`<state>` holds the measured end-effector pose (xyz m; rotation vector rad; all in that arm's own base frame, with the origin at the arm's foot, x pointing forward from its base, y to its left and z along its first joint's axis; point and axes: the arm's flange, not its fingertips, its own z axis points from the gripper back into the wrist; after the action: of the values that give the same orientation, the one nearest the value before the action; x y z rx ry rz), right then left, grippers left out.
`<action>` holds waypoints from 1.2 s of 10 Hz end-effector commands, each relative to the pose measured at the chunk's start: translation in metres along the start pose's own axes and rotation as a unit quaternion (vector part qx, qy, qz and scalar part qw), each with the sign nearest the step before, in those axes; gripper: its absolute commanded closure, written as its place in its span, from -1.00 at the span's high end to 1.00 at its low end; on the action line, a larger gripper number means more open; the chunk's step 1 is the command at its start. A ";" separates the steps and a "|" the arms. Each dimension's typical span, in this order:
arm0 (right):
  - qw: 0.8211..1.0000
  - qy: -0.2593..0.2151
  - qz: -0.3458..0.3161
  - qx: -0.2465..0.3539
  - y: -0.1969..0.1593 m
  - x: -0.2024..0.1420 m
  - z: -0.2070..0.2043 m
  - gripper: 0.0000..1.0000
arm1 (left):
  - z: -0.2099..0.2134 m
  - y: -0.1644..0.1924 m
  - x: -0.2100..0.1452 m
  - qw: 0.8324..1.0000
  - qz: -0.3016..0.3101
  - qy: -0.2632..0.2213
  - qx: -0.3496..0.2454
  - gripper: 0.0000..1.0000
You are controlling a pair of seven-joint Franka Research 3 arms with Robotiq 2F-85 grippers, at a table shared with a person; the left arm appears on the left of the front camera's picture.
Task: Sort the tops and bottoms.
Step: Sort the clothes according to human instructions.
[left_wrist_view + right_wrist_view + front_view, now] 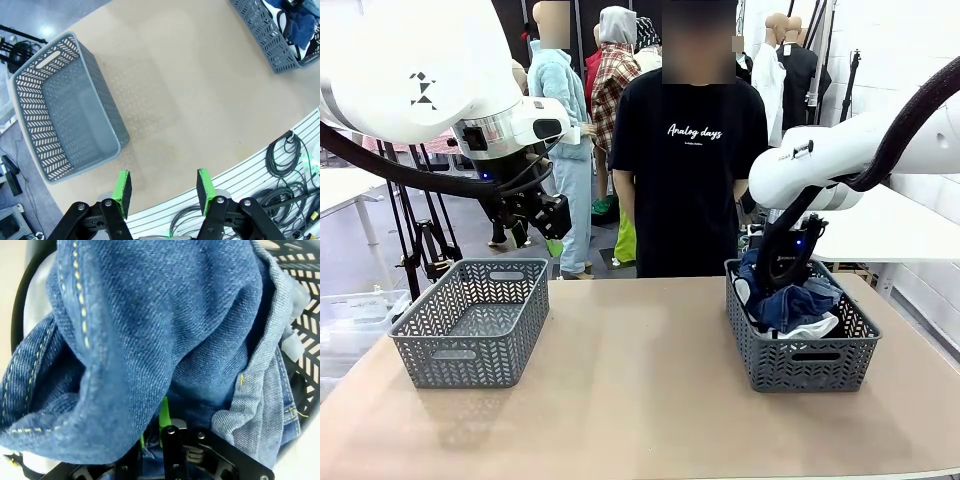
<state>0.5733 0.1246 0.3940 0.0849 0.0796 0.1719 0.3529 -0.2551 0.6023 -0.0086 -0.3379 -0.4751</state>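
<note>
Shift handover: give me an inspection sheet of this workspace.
Surface: tan table, bare between the baskets.
Job's things: left basket empty; right basket holds blue denim garment and white garment.
Clutter: nothing seen.
Grippers: left gripper open, high above the table edge; right gripper shut on the denim garment inside the right basket.
Cables: black bundles below the table edge.
Surroundings: person standing at the far side.

The left claw (163, 186) is seen open above the worktop (190, 90), near 1 empty grey basket (65, 110).
</note>
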 end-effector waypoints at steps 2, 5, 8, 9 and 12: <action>0.999 0.039 0.014 0.034 0.001 -0.003 -0.050 -1.00 | 0.000 0.001 -0.003 1.000 0.003 0.000 -0.006 0.37; 0.999 0.030 0.002 0.032 0.002 -0.013 -0.034 -0.89 | 0.000 0.001 -0.003 1.000 0.003 0.000 -0.006 0.37; 0.999 0.014 -0.004 0.030 0.003 -0.023 -0.019 0.07 | 0.000 0.001 -0.003 1.000 0.003 0.000 -0.006 0.37; 1.000 -0.002 -0.004 0.025 0.004 -0.028 -0.006 0.40 | 0.000 0.001 -0.003 1.000 0.003 0.000 -0.006 0.37; 0.999 -0.039 -0.003 0.016 0.006 -0.041 0.018 1.00 | 0.000 0.001 -0.003 1.000 0.003 0.000 -0.006 0.37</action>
<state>0.5464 0.1217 0.4197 0.0982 0.0290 0.1774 0.3529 -0.2550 0.6023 -0.0086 -0.3379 -0.4749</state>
